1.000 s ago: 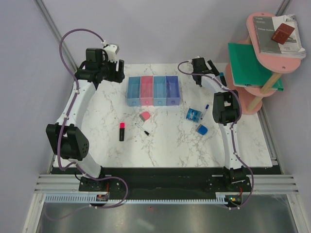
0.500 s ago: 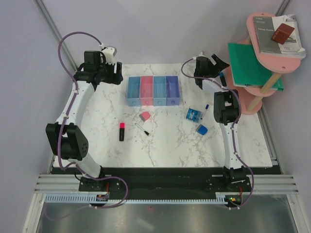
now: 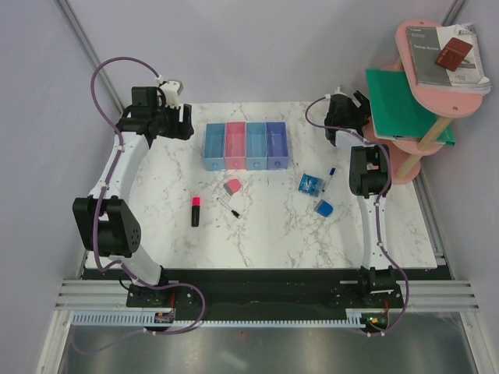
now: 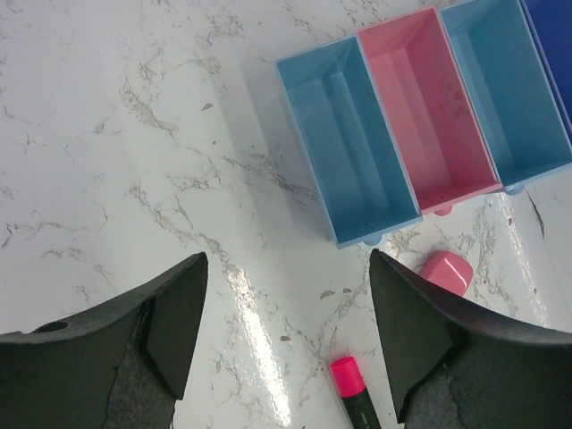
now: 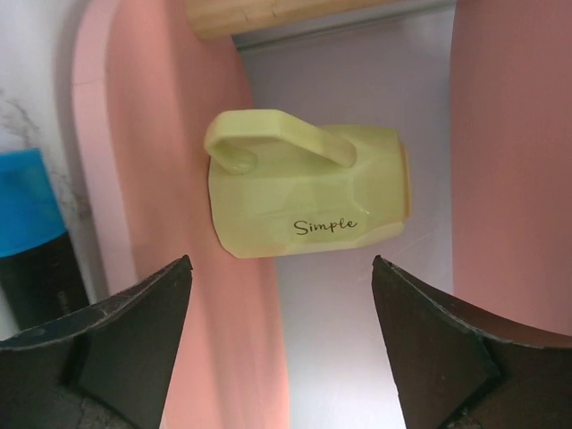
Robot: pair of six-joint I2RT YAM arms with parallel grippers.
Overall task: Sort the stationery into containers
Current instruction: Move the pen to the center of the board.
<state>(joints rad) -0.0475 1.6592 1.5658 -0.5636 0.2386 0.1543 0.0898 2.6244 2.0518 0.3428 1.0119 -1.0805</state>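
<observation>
Bins [image 3: 245, 146] look empty, so nothing is sorted yet. The eraser [image 3: 231, 187], pink-tipped marker [image 3: 196, 210] and pen [image 3: 228, 206] lie in front of the bins' left half. The blue blocks [image 3: 310, 184] are near the right end.

Left gripper [image 4: 286, 299] is off the bins' left end, jaws apart and empty. I'd send it to the eraser, square on, then lift clear of the bin wall.

Right gripper [image 5: 279, 299] is past the right end, spread and empty, facing a mug [image 5: 304, 183].

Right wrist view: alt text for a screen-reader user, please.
A pale yellow-green mug printed "Simple", handle toward the picture's top, sits centred beyond the open, empty fingers of the right hand. Pink shelf panels flank it; a blue-and-black object shows at the left edge.
</observation>
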